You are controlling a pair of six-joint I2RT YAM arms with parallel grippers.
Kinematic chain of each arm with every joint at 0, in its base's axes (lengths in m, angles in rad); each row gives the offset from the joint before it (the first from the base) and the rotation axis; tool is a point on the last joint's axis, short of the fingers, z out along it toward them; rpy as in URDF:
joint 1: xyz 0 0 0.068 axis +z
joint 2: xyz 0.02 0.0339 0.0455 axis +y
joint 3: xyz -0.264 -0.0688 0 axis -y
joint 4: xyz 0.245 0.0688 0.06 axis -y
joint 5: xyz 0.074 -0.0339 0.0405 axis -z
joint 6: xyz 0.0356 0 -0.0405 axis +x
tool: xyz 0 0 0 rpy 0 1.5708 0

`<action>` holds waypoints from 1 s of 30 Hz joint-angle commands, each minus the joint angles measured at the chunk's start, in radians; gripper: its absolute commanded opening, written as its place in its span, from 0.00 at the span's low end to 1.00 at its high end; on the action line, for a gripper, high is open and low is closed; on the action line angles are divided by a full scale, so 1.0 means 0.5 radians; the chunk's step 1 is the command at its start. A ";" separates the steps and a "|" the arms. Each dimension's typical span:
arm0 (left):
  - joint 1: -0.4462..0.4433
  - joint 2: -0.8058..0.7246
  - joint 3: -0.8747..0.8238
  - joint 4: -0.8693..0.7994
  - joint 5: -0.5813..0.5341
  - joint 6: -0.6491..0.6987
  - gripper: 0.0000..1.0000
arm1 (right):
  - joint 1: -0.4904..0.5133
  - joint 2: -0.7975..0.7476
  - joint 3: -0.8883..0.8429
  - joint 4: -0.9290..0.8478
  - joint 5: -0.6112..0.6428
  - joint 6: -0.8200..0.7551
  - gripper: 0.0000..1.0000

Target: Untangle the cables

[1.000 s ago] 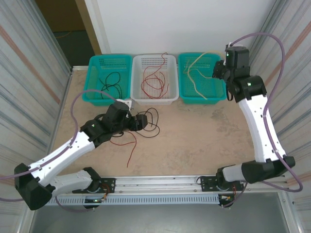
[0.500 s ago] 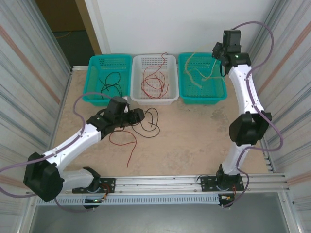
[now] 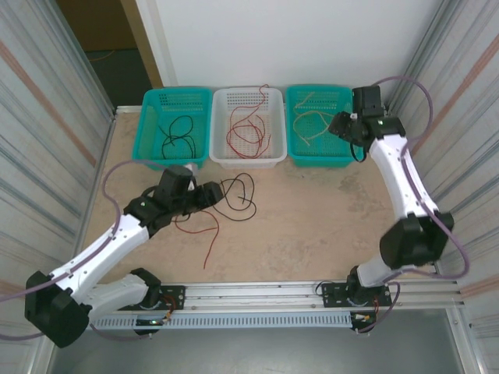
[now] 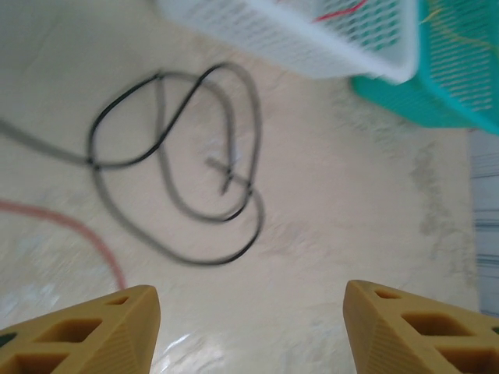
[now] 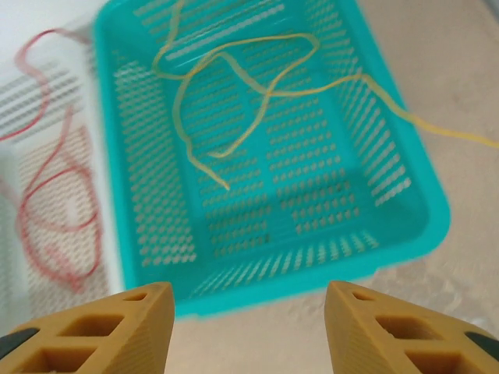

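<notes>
Right wrist view: my right tool [image 5: 249, 312] has just let go. Its jaws stand apart and empty, and the yellow cable [image 5: 234, 86] it held a second ago now lies in the right teal basket [image 5: 312, 284], one tail trailing over the rim onto the bench [image 3: 312, 226]. I judge that strand sorted.

Along the bench's far edge, the white basket [image 3: 243, 161] holds a red cable [image 3: 245, 132] and the left teal basket [image 3: 148, 156] holds a black cable [image 3: 178, 132]. My left tool [image 4: 251, 312], released, hovers over the loose black cable [image 4: 204, 263] and loose red cable [image 4: 86, 234], left of the bench's middle.
</notes>
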State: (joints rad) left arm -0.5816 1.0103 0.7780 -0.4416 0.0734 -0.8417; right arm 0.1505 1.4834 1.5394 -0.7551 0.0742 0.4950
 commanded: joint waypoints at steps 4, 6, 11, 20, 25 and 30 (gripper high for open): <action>0.010 -0.249 -0.202 -0.316 -0.061 -0.213 0.57 | 0.676 -0.519 -0.429 -0.036 -0.051 0.130 0.56; 0.007 -0.284 -0.289 -0.373 -0.070 -0.236 0.53 | 0.904 -0.623 -0.622 -0.009 0.025 0.240 0.57; -0.066 -0.246 -0.405 -0.408 -0.096 -0.286 0.46 | 1.273 -0.668 -0.956 0.142 0.030 0.591 0.57; -0.235 0.069 -0.402 -0.179 -0.169 -0.517 0.58 | 1.532 -0.426 -0.863 0.053 0.099 0.727 0.55; -0.228 0.170 -0.424 -0.093 -0.207 -0.727 0.65 | 1.531 -0.436 -0.861 0.028 0.147 0.639 0.57; -0.185 0.200 -0.497 0.027 -0.198 -0.889 0.63 | 1.524 -0.389 -0.844 0.067 0.073 0.499 0.58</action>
State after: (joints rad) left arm -0.6880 1.1038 0.5583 -0.4644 -0.0013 -1.1957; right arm 0.9104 1.2724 1.0832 -0.7116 0.1104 0.7937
